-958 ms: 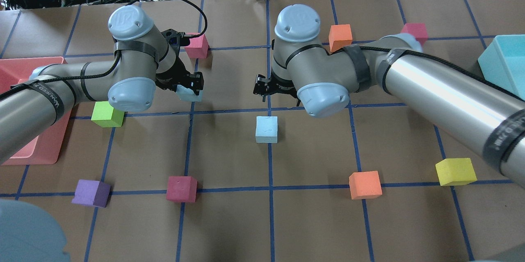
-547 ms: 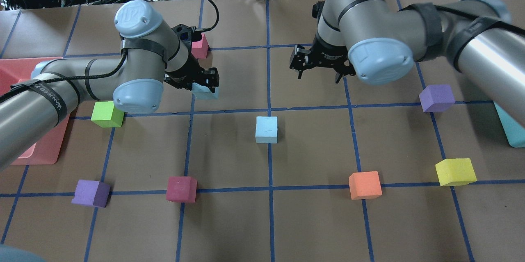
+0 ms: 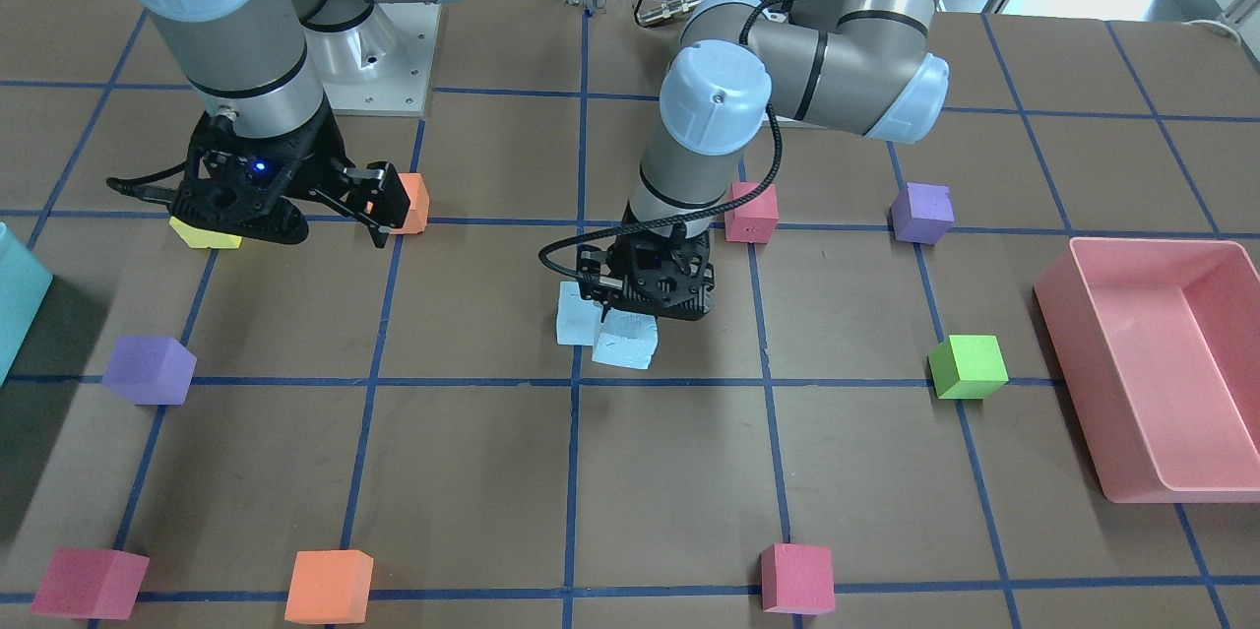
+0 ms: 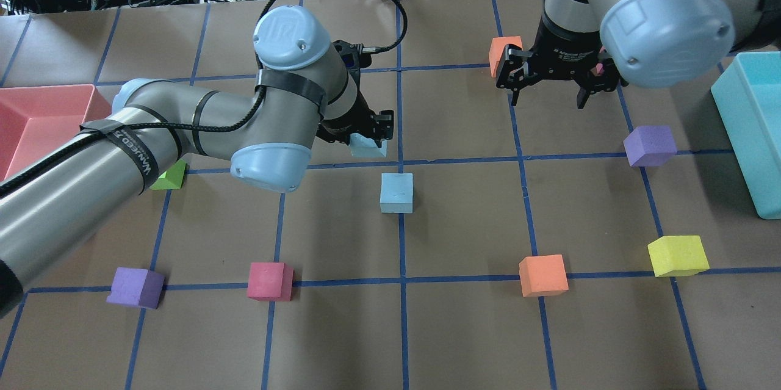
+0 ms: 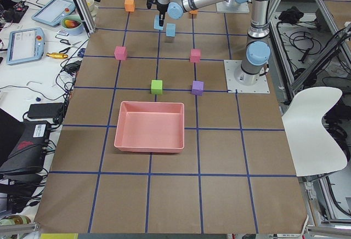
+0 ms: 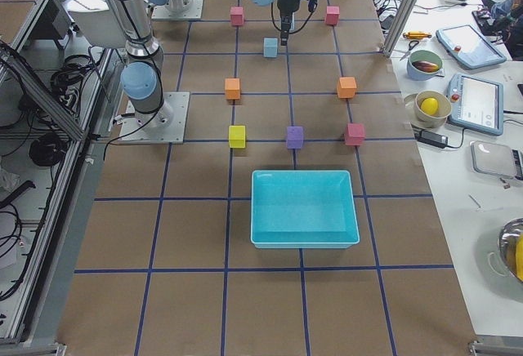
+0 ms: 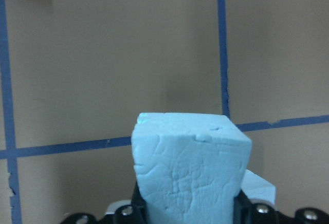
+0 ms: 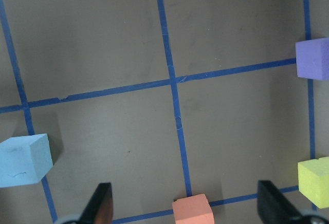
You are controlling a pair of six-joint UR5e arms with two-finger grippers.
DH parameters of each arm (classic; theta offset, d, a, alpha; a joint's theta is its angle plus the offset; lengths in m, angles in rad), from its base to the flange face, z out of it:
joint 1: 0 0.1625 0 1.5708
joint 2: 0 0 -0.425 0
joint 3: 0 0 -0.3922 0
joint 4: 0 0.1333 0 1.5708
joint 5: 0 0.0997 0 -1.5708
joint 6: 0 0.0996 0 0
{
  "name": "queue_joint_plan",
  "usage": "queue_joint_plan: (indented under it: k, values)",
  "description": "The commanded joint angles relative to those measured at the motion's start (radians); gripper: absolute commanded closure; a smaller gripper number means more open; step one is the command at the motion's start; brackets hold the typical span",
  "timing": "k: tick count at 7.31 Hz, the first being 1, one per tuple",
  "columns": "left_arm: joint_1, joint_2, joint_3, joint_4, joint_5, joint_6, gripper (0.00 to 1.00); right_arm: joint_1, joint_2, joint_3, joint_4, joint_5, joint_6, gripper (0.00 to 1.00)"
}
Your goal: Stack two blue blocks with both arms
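Brown gridded tabletop (image 4: 464, 329): your left gripper (image 4: 369, 138) clamps one pale-blue foam cube (image 4: 366, 149) near its resting twin (image 4: 396, 193), for stacking; right gripper (image 4: 547, 97) spread, empty.

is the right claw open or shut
Open. The right claw has its fingers spread wide apart in the wrist view, with nothing held between them.

- Resting block (image 4: 396, 192) lies on the table (image 4: 464, 329), near its middle, on a grid line.
- Held block (image 4: 366, 149) sits in the left gripper (image 4: 370, 141), over the table, just left of the resting block and slightly farther from the robot.
- Right gripper (image 4: 547, 97) hangs well right of both blocks.
- Left bin (image 4: 36, 115) sits at the table's left edge, right bin (image 4: 753, 133) at its right edge.
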Motion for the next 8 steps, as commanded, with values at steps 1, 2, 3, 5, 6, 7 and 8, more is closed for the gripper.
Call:
queue_joint_plan:
  k: [1,2,3,5,6,7,8]
  values:
    - [-0.072,-0.011,0.004,-0.033,0.069,-0.02,1.0,-0.02,-0.023,-0.013,0.023,-0.014,-0.002,0.0]
    - [-0.081,-0.013,-0.001,-0.036,0.064,-0.043,1.0,-0.02,-0.026,-0.048,0.025,-0.007,-0.002,0.0]
    - [-0.099,-0.011,-0.002,-0.039,0.063,-0.046,1.0,-0.02,-0.02,-0.065,0.025,-0.005,-0.008,0.0]
    - [-0.105,-0.017,-0.007,-0.042,0.063,-0.052,1.0,-0.021,-0.025,-0.072,0.037,-0.011,-0.011,0.0]
    - [-0.105,-0.023,-0.008,-0.047,0.063,-0.054,1.0,-0.021,-0.023,-0.072,0.035,0.0,-0.014,0.0]
    - [-0.107,-0.028,-0.01,-0.055,0.061,-0.071,1.0,-0.021,-0.023,-0.072,0.037,0.01,-0.014,0.0]
    - [-0.107,-0.028,-0.013,-0.073,0.061,-0.088,1.0,-0.021,-0.023,-0.072,0.037,0.026,-0.015,0.0]
